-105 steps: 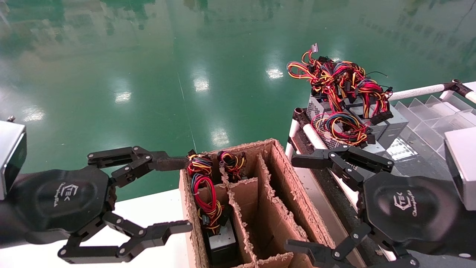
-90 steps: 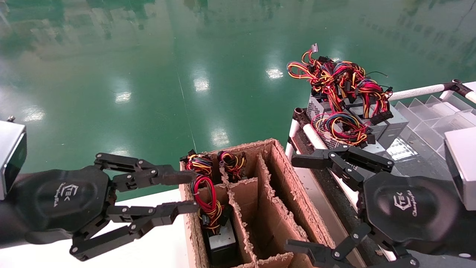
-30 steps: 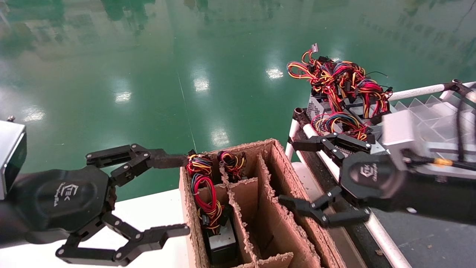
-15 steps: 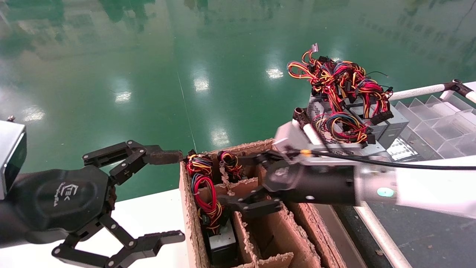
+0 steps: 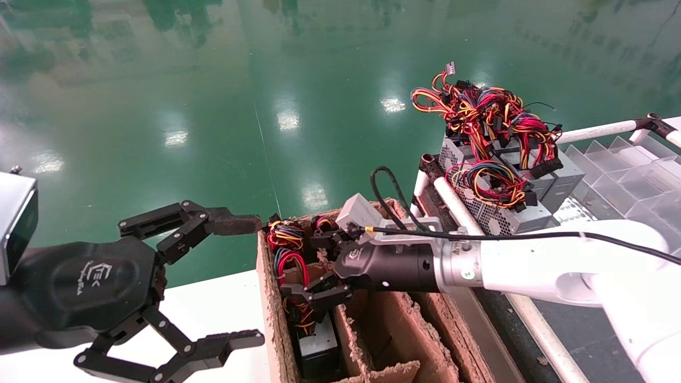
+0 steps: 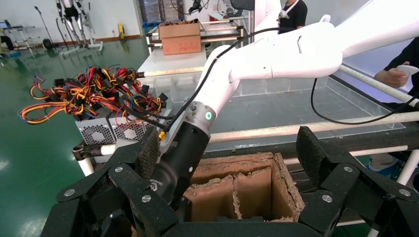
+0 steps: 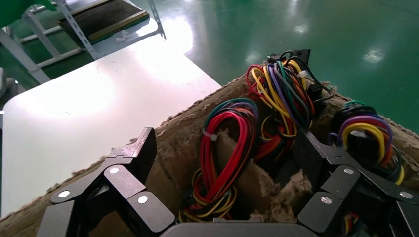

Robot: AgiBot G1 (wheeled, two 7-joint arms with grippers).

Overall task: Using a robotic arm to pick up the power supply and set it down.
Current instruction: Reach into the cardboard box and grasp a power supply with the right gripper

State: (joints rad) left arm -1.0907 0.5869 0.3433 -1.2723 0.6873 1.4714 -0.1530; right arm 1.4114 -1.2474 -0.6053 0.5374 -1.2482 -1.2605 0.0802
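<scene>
Over the cardboard box (image 5: 425,340) our right gripper (image 5: 318,266) spreads wide around the power supply (image 5: 314,340); beside the box, our left gripper (image 5: 242,282) gapes too.

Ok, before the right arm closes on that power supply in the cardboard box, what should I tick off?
1. Right pincer open: ok.
2. Pincer over the power supply with the red wire loop: ok; the fingers straddle the loop.
3. Fingers clear of the cardboard divider: cannot tell.
4. Loop free of the neighbouring wire bundle: not ok, they sit against each other.
5. Left pincer out of the way: ok, open beside the box.
6. Metal body within reach: cannot tell, it sits deep.
</scene>
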